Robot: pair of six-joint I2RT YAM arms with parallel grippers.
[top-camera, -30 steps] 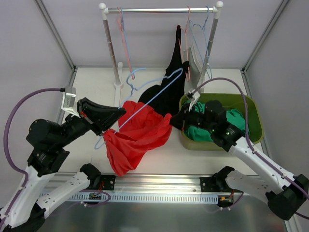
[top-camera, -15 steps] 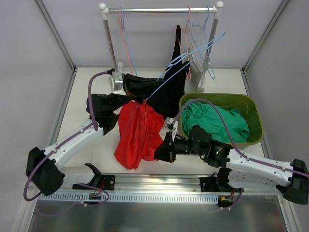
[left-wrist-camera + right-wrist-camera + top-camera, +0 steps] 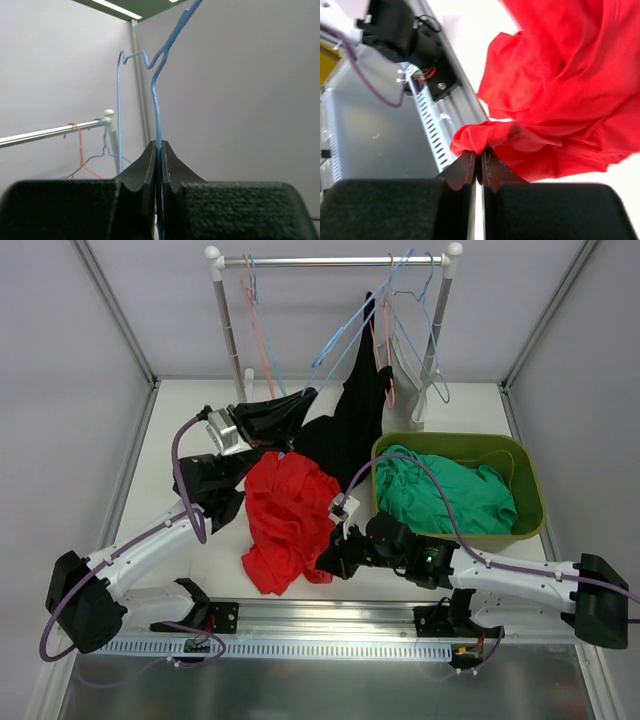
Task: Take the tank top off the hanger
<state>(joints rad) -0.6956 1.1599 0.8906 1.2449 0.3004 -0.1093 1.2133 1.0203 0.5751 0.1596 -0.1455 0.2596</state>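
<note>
1. the red fabric tank top [image 3: 285, 520] lies crumpled on the white table [image 3: 180, 420], between the two arms and left of the green plastic bin [image 3: 530, 480].
2. the left gripper [image 3: 303, 398] is above the top edge of the red cloth. its jaws are pressed together on the thin light blue wire hanger [image 3: 346, 335].
3. in the left wrist view the left gripper [image 3: 157, 150] shows only a sliver of gap, and the blue wire [image 3: 156, 100] fills it and rises straight out of the tips.
4. from above, the hanger slants up and away towards the metal rack rail [image 3: 330, 260]. the wire that shows is bare. i cannot tell whether any cloth is caught close to the left gripper.
5. the right gripper [image 3: 325, 562] is low at the tank top's near right edge.
6. in the right wrist view the right gripper [image 3: 479, 157] is closed tight on a bunched fold of the red fabric [image 3: 560, 90].
7. a black garment [image 3: 350, 430] hangs from the rail behind the tank top, and a green garment [image 3: 450, 495] fills the bin.
</note>
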